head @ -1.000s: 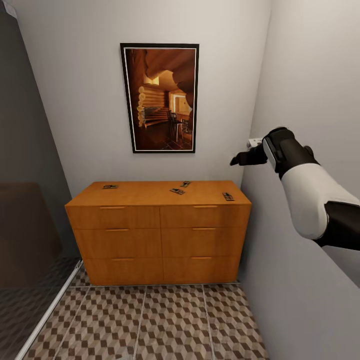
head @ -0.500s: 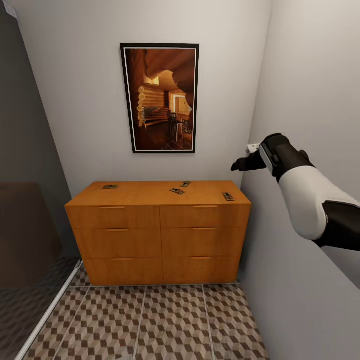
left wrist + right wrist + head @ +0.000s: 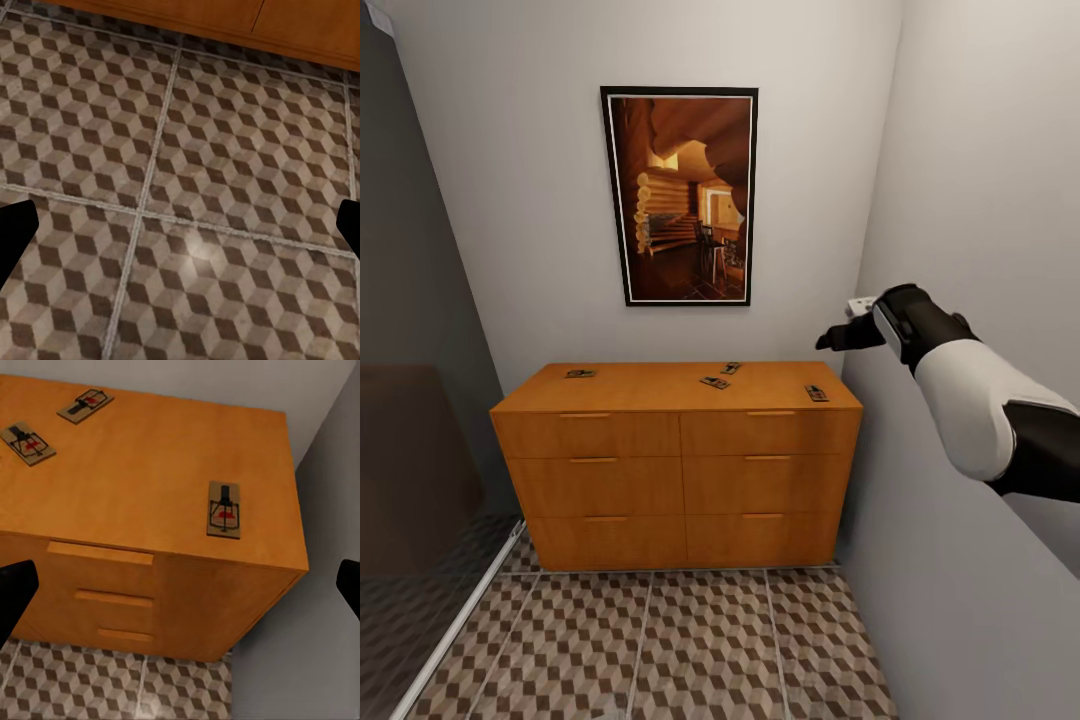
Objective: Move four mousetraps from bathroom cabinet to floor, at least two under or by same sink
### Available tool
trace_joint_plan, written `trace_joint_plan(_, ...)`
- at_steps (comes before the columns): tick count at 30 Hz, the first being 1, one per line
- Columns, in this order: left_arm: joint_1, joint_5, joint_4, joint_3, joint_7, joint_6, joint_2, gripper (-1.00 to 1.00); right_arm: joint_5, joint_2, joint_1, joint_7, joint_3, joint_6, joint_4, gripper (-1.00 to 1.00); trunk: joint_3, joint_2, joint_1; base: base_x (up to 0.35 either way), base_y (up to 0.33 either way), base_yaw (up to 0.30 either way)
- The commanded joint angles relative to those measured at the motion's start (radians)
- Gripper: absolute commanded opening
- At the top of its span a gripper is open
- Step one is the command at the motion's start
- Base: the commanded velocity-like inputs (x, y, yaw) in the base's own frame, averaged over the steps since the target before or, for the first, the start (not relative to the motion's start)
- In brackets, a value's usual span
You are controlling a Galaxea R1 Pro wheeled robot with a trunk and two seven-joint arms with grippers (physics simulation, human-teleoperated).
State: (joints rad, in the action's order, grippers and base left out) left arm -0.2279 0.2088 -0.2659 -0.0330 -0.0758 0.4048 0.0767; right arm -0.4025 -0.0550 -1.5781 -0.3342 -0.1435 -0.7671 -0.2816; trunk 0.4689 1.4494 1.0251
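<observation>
- Since the earlier frames, the right end effector (image 3: 838, 336) has sunk a little and eased toward the low orange-brown wooden cabinet (image 3: 676, 465); camera and cabinet have held their places.
- Four small flat brown wooden mousetraps with dark wire parts lie on the cabinet's top: one near the back left corner (image 3: 581, 374), two close together near the middle back (image 3: 731, 368) (image 3: 714, 382), and one near the right front edge (image 3: 816, 393).
- Right end effector: fingers spread wide and holding nothing; the right wrist view shows its dark fingertips (image 3: 16, 585) far apart at the frame's two sides.
- Key relation: the right-edge mousetrap (image 3: 225, 509) lies below and slightly ahead of the right end effector, between its spread fingers, long axis running front to back across the cabinet top, roughly crosswise to the finger gap, so a straight descent looks workable.
- Left end effector (image 3: 180, 225): also spread wide and empty, held high above the cube-patterned brown, beige and cream tiled bathroom floor (image 3: 225, 150) near the cabinet's base, so the right arm is much the nearer.
</observation>
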Motion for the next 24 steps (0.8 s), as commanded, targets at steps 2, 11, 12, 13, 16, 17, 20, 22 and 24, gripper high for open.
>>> trace_joint_plan(2,-0.001,0.004,0.000,-0.004,-0.004,0.003,0.000,1.00,0.000,-0.002,0.004,-0.012,-0.010,0.007,0.000,1.00,0.001,0.001,0.000,0.000,0.000,0.000)
trace_joint_plan(11,-0.001,0.004,0.000,-0.004,-0.004,0.003,0.000,1.00,0.080,-0.005,0.013,-0.022,-0.024,0.019,0.001,1.00,0.001,0.001,0.000,0.000,0.000,0.000)
trace_joint_plan(12,-0.001,0.004,0.000,-0.004,-0.004,0.003,0.000,1.00,0.089,-0.005,0.016,-0.024,-0.025,0.021,0.001,1.00,0.001,0.001,0.000,0.000,0.000,0.000)
trace_joint_plan(13,-0.001,0.004,0.000,-0.004,-0.004,0.003,0.000,1.00,0.090,-0.005,0.017,-0.024,-0.025,0.021,0.001,1.00,0.001,0.001,0.000,0.000,0.000,0.000)
trace_joint_plan(16,-0.001,0.004,0.000,-0.004,-0.004,0.003,0.000,1.00,0.093,-0.005,0.018,-0.026,-0.026,0.021,0.001,1.00,0.001,0.001,0.000,0.000,0.000,0.000)
trace_joint_plan(17,-0.001,0.004,0.000,-0.004,-0.004,0.003,0.000,1.00,0.094,-0.005,0.021,-0.031,-0.026,0.023,0.001,1.00,0.001,0.001,0.000,0.000,0.000,0.000)
trace_joint_plan(20,-0.001,0.004,0.000,-0.004,-0.004,0.003,0.000,1.00,0.095,-0.005,0.024,-0.037,-0.026,0.026,0.001,1.00,0.001,0.001,0.000,0.000,0.000,0.000)
trace_joint_plan(22,-0.001,0.004,0.000,-0.004,-0.004,0.003,0.000,1.00,0.095,-0.005,0.026,-0.039,-0.026,0.027,0.001,1.00,0.001,0.001,0.000,0.000,0.000,0.000)
trace_joint_plan(24,-0.001,0.004,0.000,-0.004,-0.004,0.003,0.000,1.00,0.094,-0.005,0.028,-0.040,-0.026,0.030,0.001,1.00,0.001,0.001,0.000,0.000,0.000,0.000)
